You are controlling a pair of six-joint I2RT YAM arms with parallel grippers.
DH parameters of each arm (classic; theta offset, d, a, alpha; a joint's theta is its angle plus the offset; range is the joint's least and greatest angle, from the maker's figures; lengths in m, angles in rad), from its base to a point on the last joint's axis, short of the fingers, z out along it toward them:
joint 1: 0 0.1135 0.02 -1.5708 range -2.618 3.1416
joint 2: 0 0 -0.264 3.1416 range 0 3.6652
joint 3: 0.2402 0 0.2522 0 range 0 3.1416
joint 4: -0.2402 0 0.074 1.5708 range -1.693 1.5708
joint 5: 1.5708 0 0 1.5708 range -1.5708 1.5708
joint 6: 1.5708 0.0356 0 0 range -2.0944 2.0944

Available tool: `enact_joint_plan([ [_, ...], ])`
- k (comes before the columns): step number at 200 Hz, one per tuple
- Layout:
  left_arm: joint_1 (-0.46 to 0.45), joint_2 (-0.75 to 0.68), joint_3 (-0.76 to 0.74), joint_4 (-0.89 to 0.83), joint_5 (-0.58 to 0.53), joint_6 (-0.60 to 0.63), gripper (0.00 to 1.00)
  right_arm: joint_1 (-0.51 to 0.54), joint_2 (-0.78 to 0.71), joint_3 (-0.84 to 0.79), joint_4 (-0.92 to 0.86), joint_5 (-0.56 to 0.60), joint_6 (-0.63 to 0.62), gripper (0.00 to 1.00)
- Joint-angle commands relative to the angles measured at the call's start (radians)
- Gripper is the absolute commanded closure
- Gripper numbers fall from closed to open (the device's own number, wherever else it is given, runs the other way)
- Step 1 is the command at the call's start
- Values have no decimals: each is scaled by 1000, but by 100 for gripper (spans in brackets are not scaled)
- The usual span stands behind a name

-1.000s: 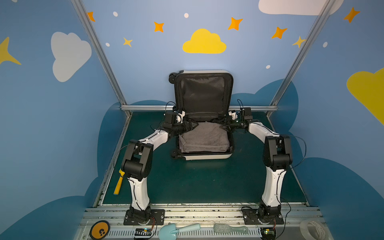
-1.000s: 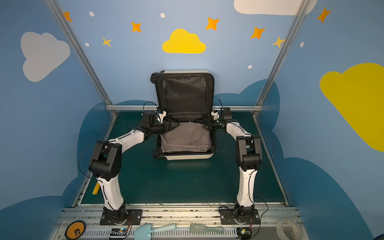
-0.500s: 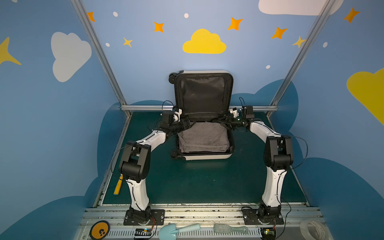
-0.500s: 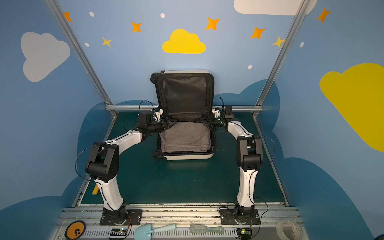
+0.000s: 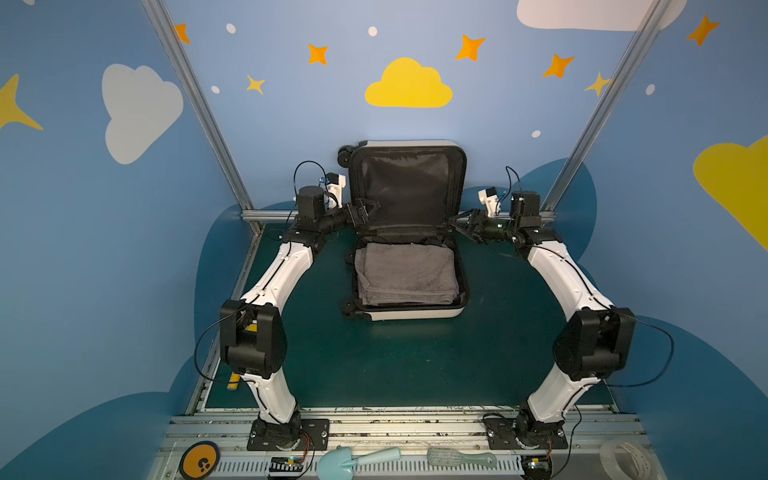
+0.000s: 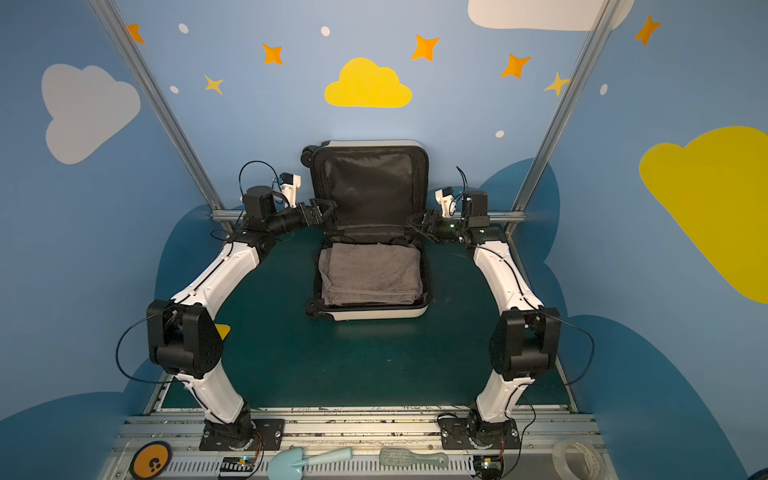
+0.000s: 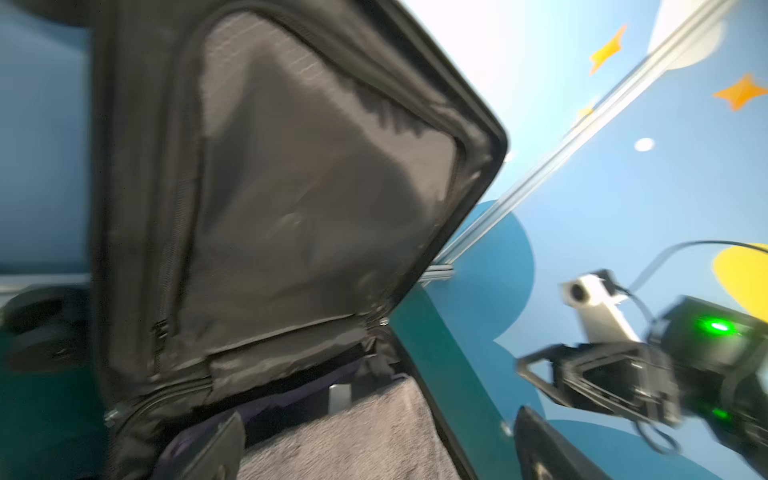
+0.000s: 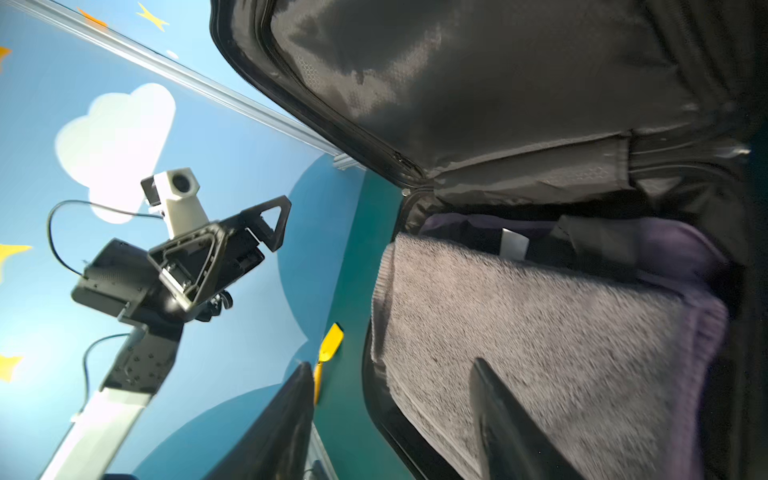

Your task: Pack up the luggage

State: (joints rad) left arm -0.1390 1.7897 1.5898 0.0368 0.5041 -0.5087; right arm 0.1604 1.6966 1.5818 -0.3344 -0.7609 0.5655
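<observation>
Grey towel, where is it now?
In both top views the grey towel lies folded in the suitcase, at the middle of the table, in front of its raised lid.

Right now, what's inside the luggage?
A folded grey towel fills the lower half of the luggage; dark purple fabric shows at its hinge-side edge. Anything deeper is covered by the towel.
</observation>
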Motion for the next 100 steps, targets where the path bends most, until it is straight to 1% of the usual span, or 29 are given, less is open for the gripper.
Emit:
enact_joint_plan([
  [1, 35, 26, 36, -43, -57, 38, 0, 14, -72, -79, -91, 107, -103, 35],
  [35, 77, 82, 82, -15, -72, 27, 0, 27, -163, -194, -39, 226, -137, 26],
  [41, 82, 97, 98, -15, -69, 26, 0, 29, -171, -211, -25, 253, -107, 26],
  [55, 88, 134, 132, -4, -56, 27, 1, 30, -181, -229, -3, 291, -99, 26],
  [80, 93, 199, 190, 25, -32, 30, 2, 45, -166, -210, -11, 363, -89, 26],
  [100, 93, 243, 223, 60, -22, 32, 3, 67, -145, -196, -7, 388, -75, 26],
])
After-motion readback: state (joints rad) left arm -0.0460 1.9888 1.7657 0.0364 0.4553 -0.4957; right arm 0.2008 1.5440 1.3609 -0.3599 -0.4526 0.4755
